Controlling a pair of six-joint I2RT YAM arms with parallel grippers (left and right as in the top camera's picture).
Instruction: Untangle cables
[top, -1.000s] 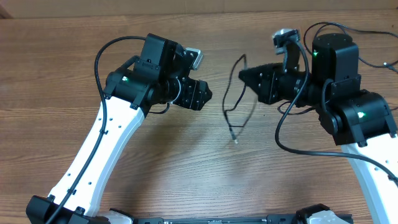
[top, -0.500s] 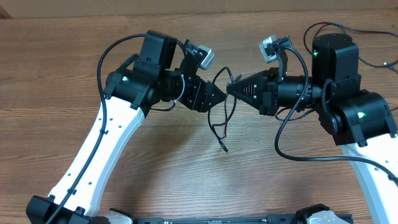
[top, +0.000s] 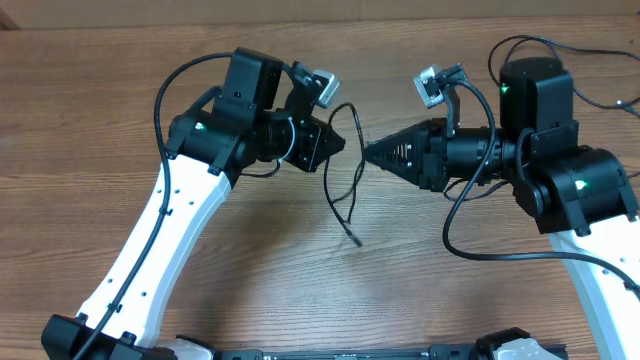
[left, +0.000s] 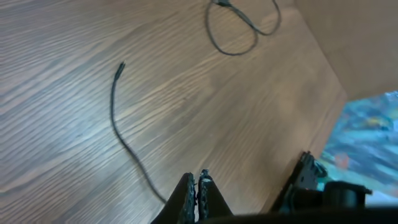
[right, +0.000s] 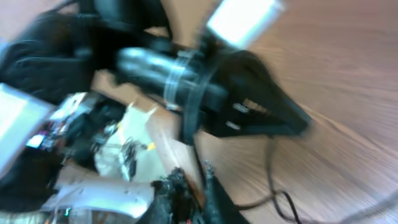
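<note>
Clamping thin black cable (left: 114, 111) in left pincer (left: 196, 180), raised to shake loops loose; meeting it with narrow right pincer (top: 368, 155), grip unclear.

We find no legible text, label, brand, number or sign in any of the three views. The white patch (right: 22, 121) at the left edge of the right wrist view may carry markings, but it is too blurred for us to read.
</note>
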